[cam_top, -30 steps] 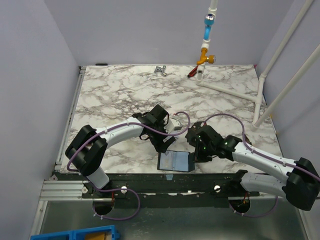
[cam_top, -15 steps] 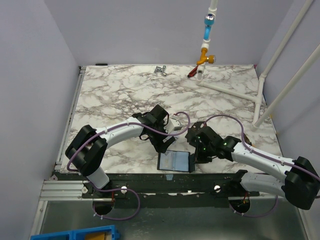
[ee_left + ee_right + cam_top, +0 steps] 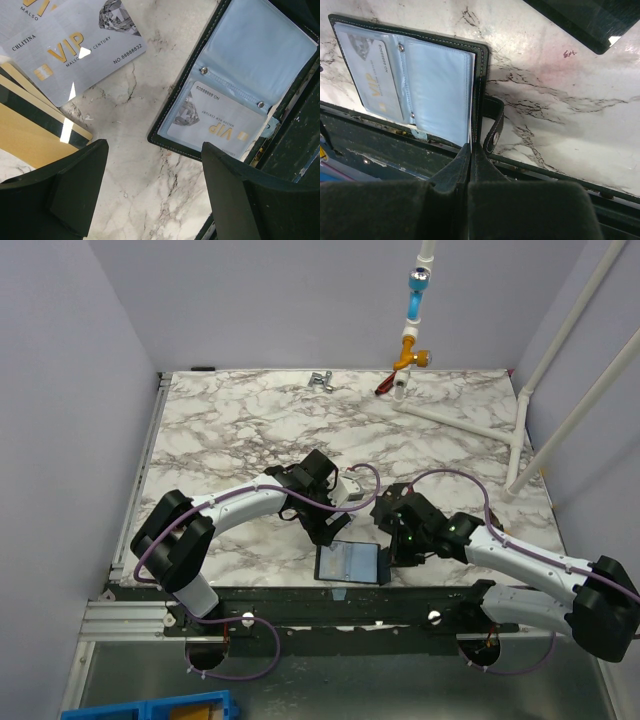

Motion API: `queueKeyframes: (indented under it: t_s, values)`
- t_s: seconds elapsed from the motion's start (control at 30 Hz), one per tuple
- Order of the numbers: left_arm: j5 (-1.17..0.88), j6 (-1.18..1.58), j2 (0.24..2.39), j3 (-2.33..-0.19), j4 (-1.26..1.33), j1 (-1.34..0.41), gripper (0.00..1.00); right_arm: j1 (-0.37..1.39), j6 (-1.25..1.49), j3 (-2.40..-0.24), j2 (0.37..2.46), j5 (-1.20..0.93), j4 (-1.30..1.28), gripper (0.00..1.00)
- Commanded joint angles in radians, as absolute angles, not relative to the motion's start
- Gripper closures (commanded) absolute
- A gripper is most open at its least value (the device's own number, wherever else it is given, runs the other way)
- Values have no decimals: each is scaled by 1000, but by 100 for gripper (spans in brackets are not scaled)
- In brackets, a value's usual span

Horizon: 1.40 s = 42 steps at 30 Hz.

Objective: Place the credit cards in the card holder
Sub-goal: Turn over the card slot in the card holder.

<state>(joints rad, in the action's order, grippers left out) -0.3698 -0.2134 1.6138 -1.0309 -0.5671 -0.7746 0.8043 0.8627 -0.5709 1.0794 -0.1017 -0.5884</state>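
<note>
- Your left claw (image 3: 154, 146) has its fingers (image 3: 60, 190) spread wide apart, gripping nothing, above the marble table (image 3: 125, 95).
- To one side of it lie the loose credit cards. A silver VIP card (image 3: 75, 47) rests partly over a gold card (image 3: 30, 135) with a dark stripe.
- To the other side, the card holder (image 3: 260, 55) lies open. 1 sleeved card (image 3: 215, 122) sits in its clear pocket.
- Your right claw (image 3: 470, 150) is pressed together, its tips at the holder's edge beside the clasp tab (image 3: 492, 125). You cannot tell whether it pinches the cover.
- From above, the holder sits at the table's near edge, between the 2 claws.
</note>
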Motion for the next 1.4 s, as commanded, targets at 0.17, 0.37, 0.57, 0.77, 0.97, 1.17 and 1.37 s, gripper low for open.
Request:
queueKeyframes:
  t_s: [0.17,0.37,0.57,0.77,0.97,1.17,1.37]
  values:
    - [-374,-218,1595,-1038,-572,-781,23,811,848,-594,1083,-122,-596,99]
    - [-375,-216,1599,-1040,-572,-780,24,810,849,-594,1074,-132,-593,99]
    - [-377,-216,1600,-1042,-573,-782,24,810,849,-602,1063,-136,-601,99]
    - [-377,-217,1598,-1041,-574,-781,24,810,848,-593,1079,-145,-582,99]
    - [-376,-219,1595,-1039,-576,-781,24,810,848,-573,1095,-159,-560,99]
    - [-373,-222,1591,-1036,-576,-780,24,811,847,-566,1113,-174,-536,99]
    - [-373,-228,1591,-1037,-580,-781,25,810,842,-557,1127,-179,-533,99]
